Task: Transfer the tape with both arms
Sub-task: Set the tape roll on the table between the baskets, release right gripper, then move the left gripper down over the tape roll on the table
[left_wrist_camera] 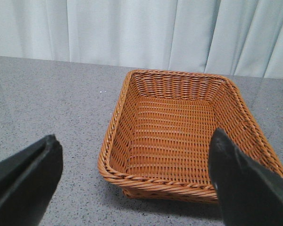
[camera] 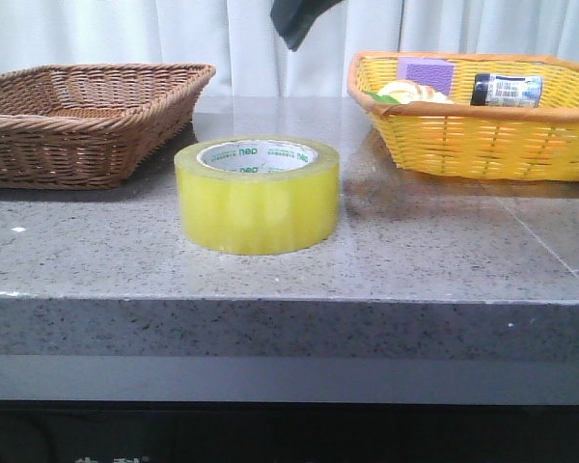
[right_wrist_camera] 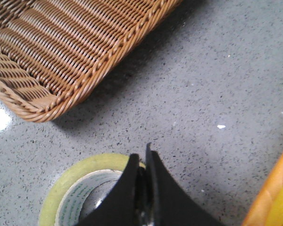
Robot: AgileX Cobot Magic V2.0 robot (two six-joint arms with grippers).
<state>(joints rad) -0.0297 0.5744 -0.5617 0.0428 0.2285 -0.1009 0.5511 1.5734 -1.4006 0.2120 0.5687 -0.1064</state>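
Two pincers show: the right pincer (right_wrist_camera: 146, 153) hangs clenched over the tape (camera: 258, 195), which lies flat on the table (camera: 444, 251) near its front edge; the left pincer (left_wrist_camera: 134, 181) is spread wide toward the brown basket (left_wrist_camera: 177, 134). Brown basket and yellow basket (camera: 482, 135) flank the roll — bare stone between.

A thick grey speckled stone tabletop (camera: 415, 260) with a squared front edge filled the scene, and a thin seam crossed its right side. Below the slab ran a plain grey band, then near-black shadow. Behind the table hung pale, white-grey pleated curtains (left_wrist_camera: 132, 30). Soft, even light left faint glints on the polished stone.
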